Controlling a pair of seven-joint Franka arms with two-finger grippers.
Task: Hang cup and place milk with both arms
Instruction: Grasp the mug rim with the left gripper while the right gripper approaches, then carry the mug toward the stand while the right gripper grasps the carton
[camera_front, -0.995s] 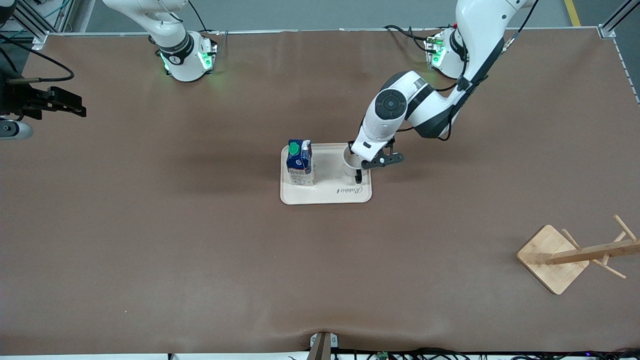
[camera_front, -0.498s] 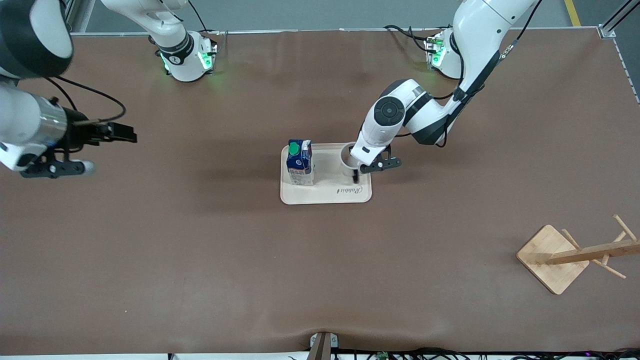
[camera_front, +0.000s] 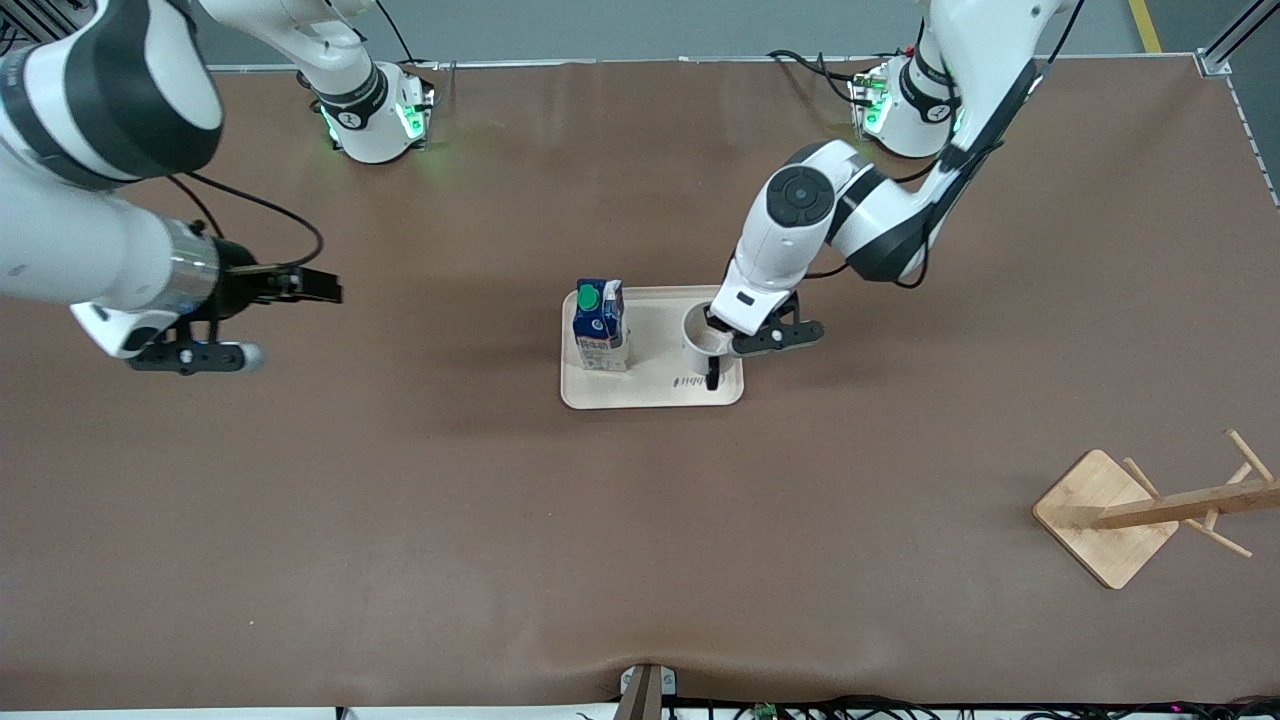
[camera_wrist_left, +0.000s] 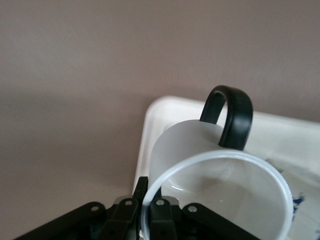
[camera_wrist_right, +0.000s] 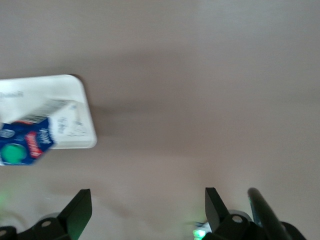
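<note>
The white cup (camera_front: 698, 338) with its black handle (camera_front: 711, 378) is over the cream tray (camera_front: 650, 392), at the end toward the left arm. My left gripper (camera_front: 722, 338) is shut on the cup's rim, one finger inside and one outside. This shows in the left wrist view, where the gripper (camera_wrist_left: 148, 200) pinches the cup (camera_wrist_left: 200, 150) above the tray (camera_wrist_left: 150, 120). The milk (camera_front: 600, 325) stands upright on the tray's other end. My right gripper (camera_front: 325, 288) is open and empty over bare table toward the right arm's end. Its wrist view shows the gripper (camera_wrist_right: 148, 205), the milk (camera_wrist_right: 27, 137) and the tray (camera_wrist_right: 75, 95).
A wooden cup rack (camera_front: 1150, 505) with pegs stands on a square base near the front camera, toward the left arm's end of the table. The brown mat (camera_front: 640, 520) covers the whole table.
My right arm has swung in from the table's edge toward the tray. My left gripper has shifted with the cup toward the tray's nearer edge.
</note>
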